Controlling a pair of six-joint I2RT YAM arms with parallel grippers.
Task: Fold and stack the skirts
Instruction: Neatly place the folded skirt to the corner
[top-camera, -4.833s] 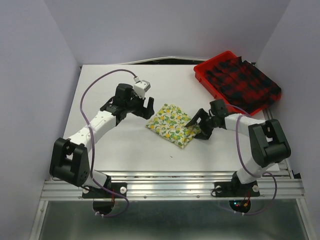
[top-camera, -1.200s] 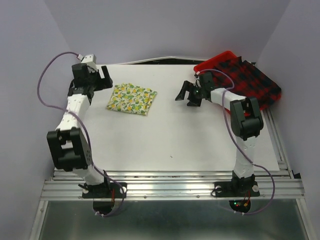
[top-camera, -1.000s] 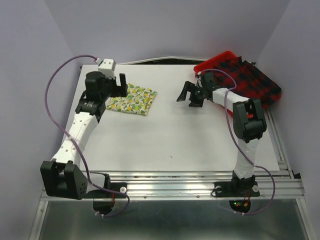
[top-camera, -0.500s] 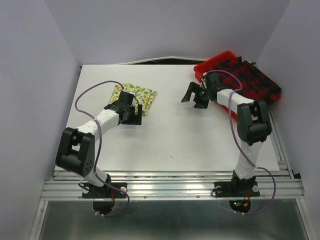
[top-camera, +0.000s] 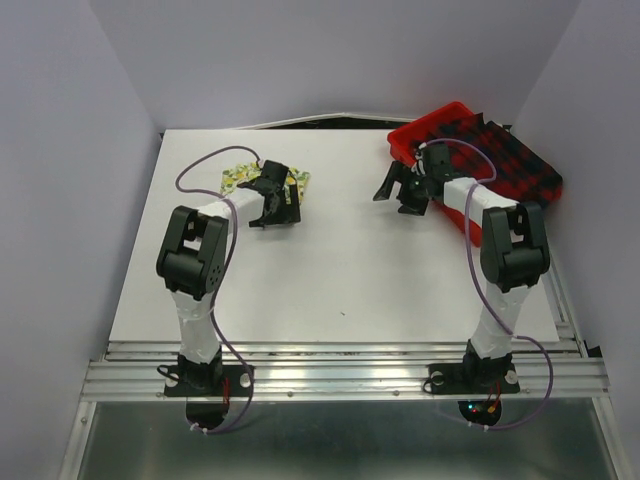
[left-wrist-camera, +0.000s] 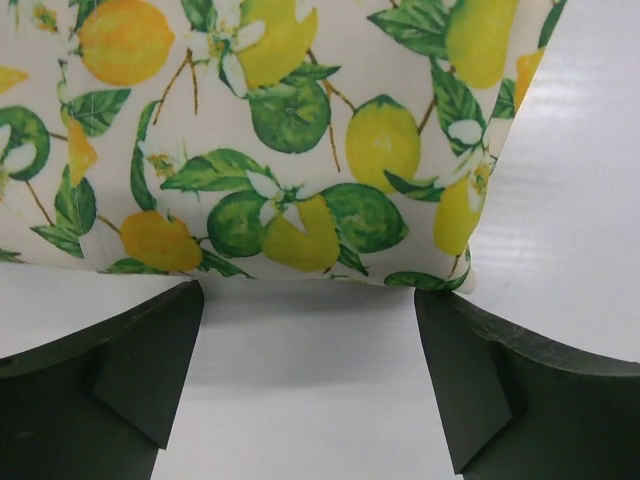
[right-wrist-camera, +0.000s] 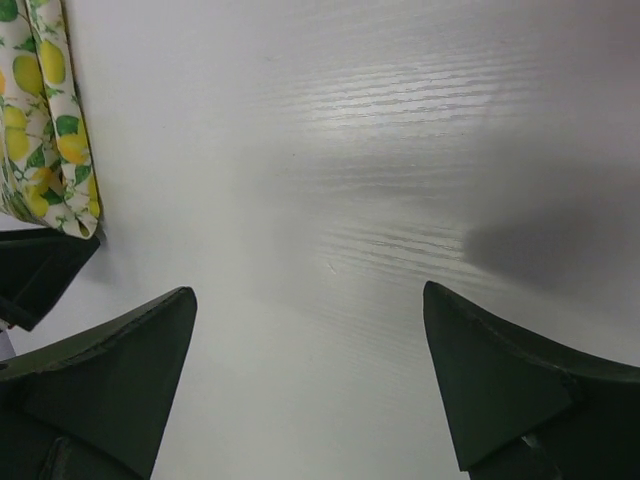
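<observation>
The lemon skirt (top-camera: 238, 177) lies folded flat on the white table (top-camera: 340, 270), in the far left part. It's cream w/ yellow lemons & green leaves. The L gripper (top-camera: 275, 197) sits low over the skirt's right side, & from above it hides a big bit of the cloth. Its jaws are wide apart & hold nothing. In the L wrist view the skirt (left-wrist-camera: 270, 130) fills the top. Its folded edge runs just past the two dark fingertips (left-wrist-camera: 160, 350), & bare table shows btwn them. Can't tell if the tips touch the cloth. The plaid skirt (top-camera: 515, 170), red & black, is in a red tray (top-camera: 415, 130) at the far right corner & spills over the tray's right side. The R gripper (top-camera: 397, 195) is just left of the tray, near its front left corner, above the table. Its jaws are spread wide too, w/ nothing in them. The R wrist view shows white table btwn its fingers (right-wrist-camera: 110, 370), & a strip of the lemon skirt (right-wrist-camera: 45, 130) far off at the top left. The 2 skirts are well apart, not stacked.
</observation>
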